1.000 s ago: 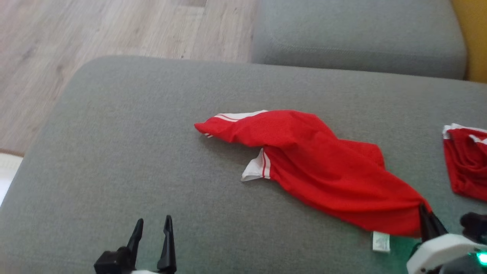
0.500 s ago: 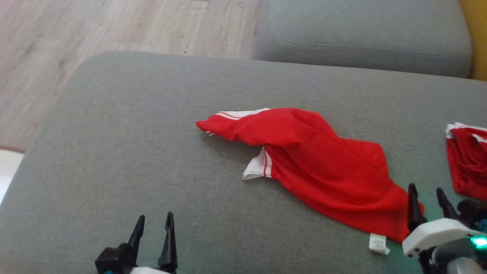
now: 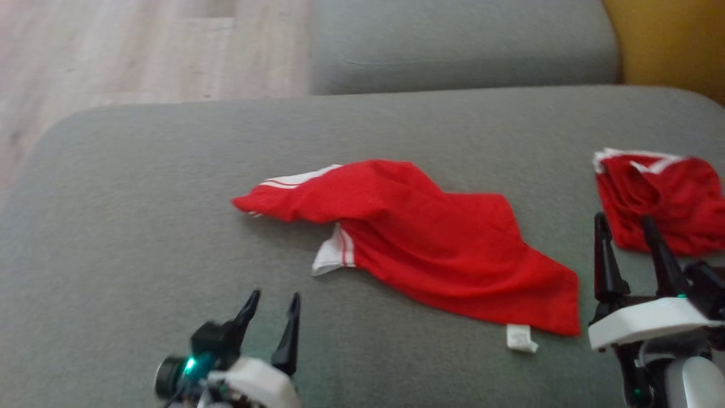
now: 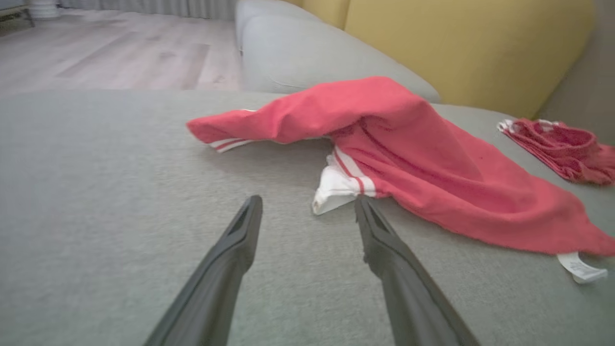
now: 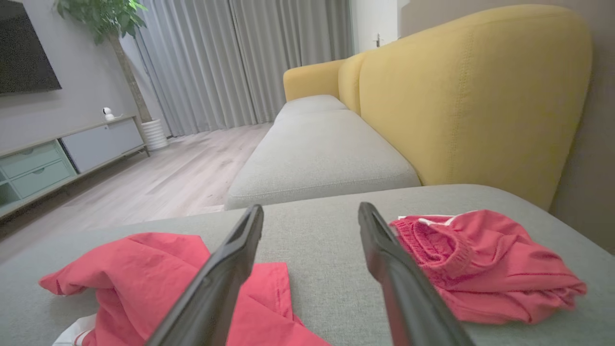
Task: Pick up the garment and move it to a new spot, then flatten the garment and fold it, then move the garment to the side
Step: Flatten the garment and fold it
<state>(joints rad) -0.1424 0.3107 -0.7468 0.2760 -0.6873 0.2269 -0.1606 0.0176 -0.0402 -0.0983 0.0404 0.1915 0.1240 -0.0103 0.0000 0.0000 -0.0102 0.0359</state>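
- Garment (image 3: pixel 430 249): thin red cloth with white striped cuffs, rumpled in a long diagonal heap mid-cushion (image 3: pixel 141 198), which is grey and woven. A white label (image 3: pixel 521 338) sits at its 5 o'clock corner.
- Left pincer (image 3: pixel 276 294), at 7 o'clock: tapered dark fingers spread wide, empty.
- Right pincer (image 3: pixel 622 217), at 3 o'clock: wide, empty, clear of the cloth.
- Bundle (image 3: pixel 657 198), at 2 o'clock: red, with a ribbed edge.
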